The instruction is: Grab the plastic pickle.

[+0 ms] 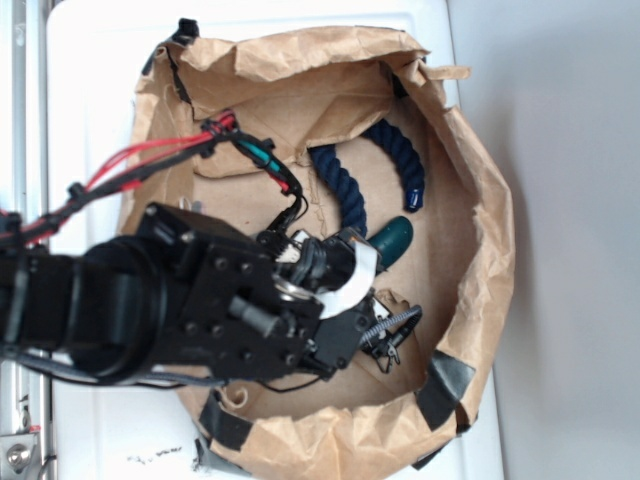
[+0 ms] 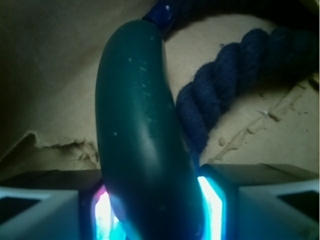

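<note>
In the exterior view, the gripper [image 1: 368, 262] is reaching into the paper bag [image 1: 480, 200], the plastic pickle [image 1: 396, 236] showing at its 1 o'clock. In the wrist view, the jaws are on either side of the plastic pickle [image 2: 142, 145], with the navy rope [image 2: 220, 80] lying at 2 o'clock.

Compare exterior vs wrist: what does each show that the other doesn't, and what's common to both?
Exterior only: the whole brown paper bag standing open on a white surface, the black arm with its red wiring, and the rope's full curve. Wrist only: the two finger pads flanking the plastic pickle, glowing beside it. Both: the pickle lying beside the navy rope, at the gripper.
</note>
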Robot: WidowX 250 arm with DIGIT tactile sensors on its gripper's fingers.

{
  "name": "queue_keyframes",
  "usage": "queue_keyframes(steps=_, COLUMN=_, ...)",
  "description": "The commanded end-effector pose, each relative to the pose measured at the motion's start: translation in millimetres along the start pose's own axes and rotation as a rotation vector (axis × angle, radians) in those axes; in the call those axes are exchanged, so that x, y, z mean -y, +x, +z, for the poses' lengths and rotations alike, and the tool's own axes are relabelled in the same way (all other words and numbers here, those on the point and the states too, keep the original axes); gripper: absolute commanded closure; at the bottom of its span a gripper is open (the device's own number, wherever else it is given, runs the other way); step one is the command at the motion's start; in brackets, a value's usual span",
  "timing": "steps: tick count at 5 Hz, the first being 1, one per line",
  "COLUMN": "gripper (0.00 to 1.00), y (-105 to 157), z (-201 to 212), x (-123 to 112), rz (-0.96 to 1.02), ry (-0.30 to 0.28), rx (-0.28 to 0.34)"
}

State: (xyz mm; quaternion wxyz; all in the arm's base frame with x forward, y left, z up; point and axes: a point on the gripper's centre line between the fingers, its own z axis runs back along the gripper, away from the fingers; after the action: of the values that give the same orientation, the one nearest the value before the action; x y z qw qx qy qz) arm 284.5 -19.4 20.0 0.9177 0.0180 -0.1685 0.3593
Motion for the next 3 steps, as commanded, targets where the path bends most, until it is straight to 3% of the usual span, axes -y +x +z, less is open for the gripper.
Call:
queue_keyframes(steps=1, gripper=1.0, y=20, z=87, x=-14, rz=-0.037, ry=-0.015, rx=-0.064)
queue_keyframes(steps=3, gripper=1.0, y=33, z=111, x=-25, rz=-0.081, ry=-0.062, rx=-0.086)
